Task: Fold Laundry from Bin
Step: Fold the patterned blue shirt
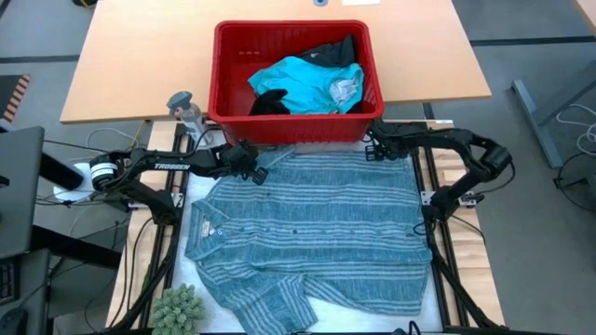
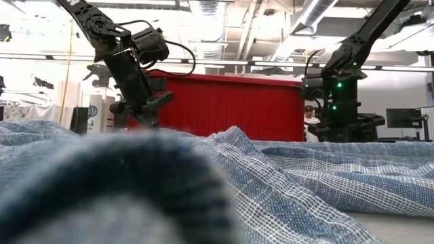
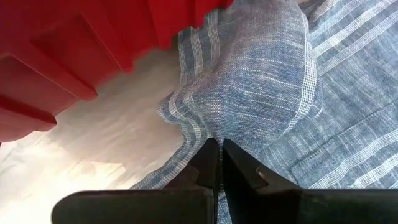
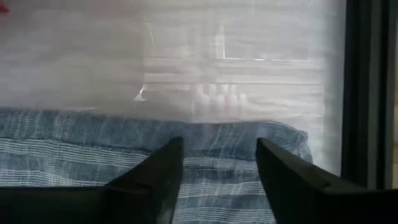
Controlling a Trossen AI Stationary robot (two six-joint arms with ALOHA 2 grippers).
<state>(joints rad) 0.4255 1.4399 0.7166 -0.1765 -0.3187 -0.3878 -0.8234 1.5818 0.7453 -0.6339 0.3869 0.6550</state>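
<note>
Laundry fills most of my workspace: the blue-grey striped shirt (image 1: 312,233) lies spread flat on the white table (image 1: 372,314) in front of me, collar toward my left and hem toward my right, one sleeve folded in near the front edge beside a small green plant (image 1: 177,308). In the low view its wrinkled folds rise close to the lens.

My left gripper (image 1: 253,167) sits at the shirt's far left corner, just before the bin; its 2 fingers (image 3: 239,168) are pressed together, pinching a raised fold of the striped cloth. My right gripper (image 1: 375,147) is at the far right corner, fingers (image 4: 283,168) spread apart over the shirt's edge and gripping nothing.

Just beyond both grippers stands the red bin (image 1: 233,116), its near wall close to the shirt's far edge. Inside lie a turquoise garment (image 1: 303,84) and black garments (image 1: 331,51). A small grey bottle (image 1: 186,110) stands just left of the bin, which rests on a wooden table (image 1: 121,65).
</note>
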